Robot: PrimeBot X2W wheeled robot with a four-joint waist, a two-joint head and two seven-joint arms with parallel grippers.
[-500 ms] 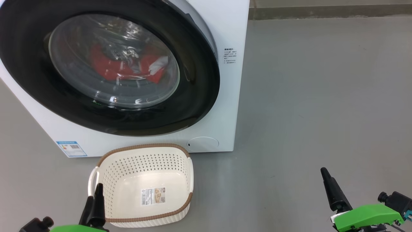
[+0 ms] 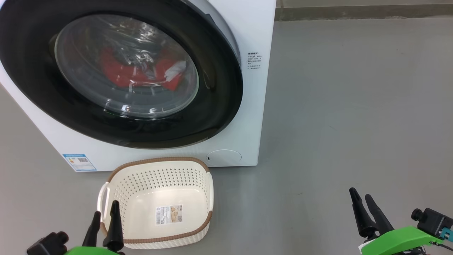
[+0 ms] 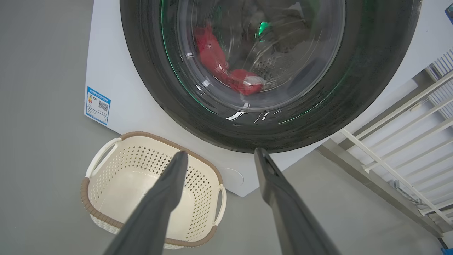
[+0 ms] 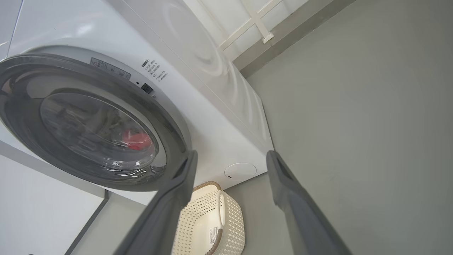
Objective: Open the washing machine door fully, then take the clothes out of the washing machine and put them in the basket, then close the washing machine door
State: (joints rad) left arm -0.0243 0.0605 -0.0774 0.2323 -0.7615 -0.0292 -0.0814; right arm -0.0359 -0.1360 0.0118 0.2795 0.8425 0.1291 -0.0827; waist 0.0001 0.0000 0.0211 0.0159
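Nothing is done yet: the washing machine door (image 2: 219, 88) seems shut, the clothes (image 2: 120, 76) lie inside and the basket (image 2: 159, 159) is empty. The left tool (image 2: 105, 209) and right tool (image 2: 359, 193) are both released.

Washing machine (image 2: 253, 106) labels' print illegible

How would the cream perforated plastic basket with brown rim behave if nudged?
The cream perforated basket looks empty and thin-walled, so probably light and likely to slide on the smooth grey floor. Its wide flat base suggests it would not tip.
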